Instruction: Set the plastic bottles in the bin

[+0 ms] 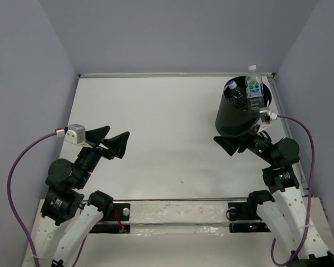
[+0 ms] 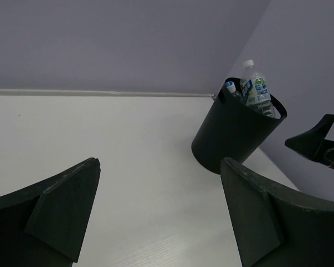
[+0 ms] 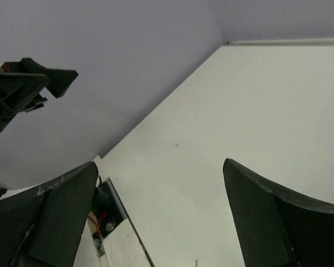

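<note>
Our left gripper (image 1: 112, 139) hangs well left of the bin (image 1: 234, 119), jaws wide apart and empty. We can't spot any strays on the smooth white counter (image 1: 167, 111). The plastic bottles (image 1: 254, 89), thin clear ones with blue-green labels, sit inside that matte black cylinder, one poking above the rim. Then our right gripper (image 3: 158, 164), also spread and empty, sits just beside the bin's near wall, so a careless swing could tip it and spill everything, we reckon.
</note>
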`<state>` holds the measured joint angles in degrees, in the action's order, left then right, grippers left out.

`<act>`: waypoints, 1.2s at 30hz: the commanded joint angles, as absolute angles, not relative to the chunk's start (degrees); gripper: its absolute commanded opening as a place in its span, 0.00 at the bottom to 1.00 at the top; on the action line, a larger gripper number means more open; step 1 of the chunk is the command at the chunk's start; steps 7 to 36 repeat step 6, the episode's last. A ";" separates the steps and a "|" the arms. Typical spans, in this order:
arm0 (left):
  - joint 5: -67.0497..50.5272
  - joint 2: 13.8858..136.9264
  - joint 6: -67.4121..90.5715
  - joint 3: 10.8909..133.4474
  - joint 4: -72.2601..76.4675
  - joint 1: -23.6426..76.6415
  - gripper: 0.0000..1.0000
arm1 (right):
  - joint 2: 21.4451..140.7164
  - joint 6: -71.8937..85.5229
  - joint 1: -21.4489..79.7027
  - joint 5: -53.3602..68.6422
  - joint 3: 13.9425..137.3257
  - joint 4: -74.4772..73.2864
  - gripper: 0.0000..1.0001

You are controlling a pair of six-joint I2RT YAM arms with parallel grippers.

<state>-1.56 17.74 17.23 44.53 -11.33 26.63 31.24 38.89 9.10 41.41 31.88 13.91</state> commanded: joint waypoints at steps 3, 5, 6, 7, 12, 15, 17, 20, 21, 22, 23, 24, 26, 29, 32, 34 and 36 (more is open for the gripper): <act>-5.80 16.78 19.68 41.75 -4.84 26.81 0.99 | 29.00 41.05 9.67 45.70 28.39 14.58 1.00; -5.27 17.84 20.56 41.75 -4.83 26.81 0.99 | 29.70 40.35 9.67 46.32 30.31 14.59 1.00; -4.93 18.36 20.65 41.84 -4.75 26.81 0.99 | 29.79 40.17 9.67 46.32 31.28 14.59 1.00; -4.93 18.36 20.65 41.84 -4.75 26.81 0.99 | 29.79 40.17 9.67 46.32 31.28 14.59 1.00; -4.93 18.36 20.65 41.84 -4.75 26.81 0.99 | 29.79 40.17 9.67 46.32 31.28 14.59 1.00; -4.93 18.36 20.65 41.84 -4.75 26.81 0.99 | 29.79 40.17 9.67 46.32 31.28 14.59 1.00; -4.93 18.36 20.65 41.84 -4.75 26.81 0.99 | 29.79 40.17 9.67 46.32 31.28 14.59 1.00; -4.93 18.36 20.65 41.84 -4.75 26.81 0.99 | 29.79 40.17 9.67 46.32 31.28 14.59 1.00; -4.93 18.36 20.65 41.84 -4.75 26.81 0.99 | 29.79 40.17 9.67 46.32 31.28 14.59 1.00; -4.93 18.36 20.65 41.84 -4.75 26.81 0.99 | 29.79 40.17 9.67 46.32 31.28 14.59 1.00; -4.93 18.36 20.65 41.84 -4.75 26.81 0.99 | 29.79 40.17 9.67 46.32 31.28 14.59 1.00; -4.93 18.36 20.65 41.84 -4.75 26.81 0.99 | 29.79 40.17 9.67 46.32 31.28 14.59 1.00; -4.93 18.36 20.65 41.84 -4.75 26.81 0.99 | 29.79 40.17 9.67 46.32 31.28 14.59 1.00; -4.93 18.36 20.65 41.84 -4.75 26.81 0.99 | 29.79 40.17 9.67 46.32 31.28 14.59 1.00; -4.93 18.36 20.65 41.84 -4.75 26.81 0.99 | 29.79 40.17 9.67 46.32 31.28 14.59 1.00; -4.93 18.36 20.65 41.84 -4.75 26.81 0.99 | 29.79 40.17 9.67 46.32 31.28 14.59 1.00; -4.93 18.36 20.65 41.84 -4.75 26.81 0.99 | 29.79 40.17 9.67 46.32 31.28 14.59 1.00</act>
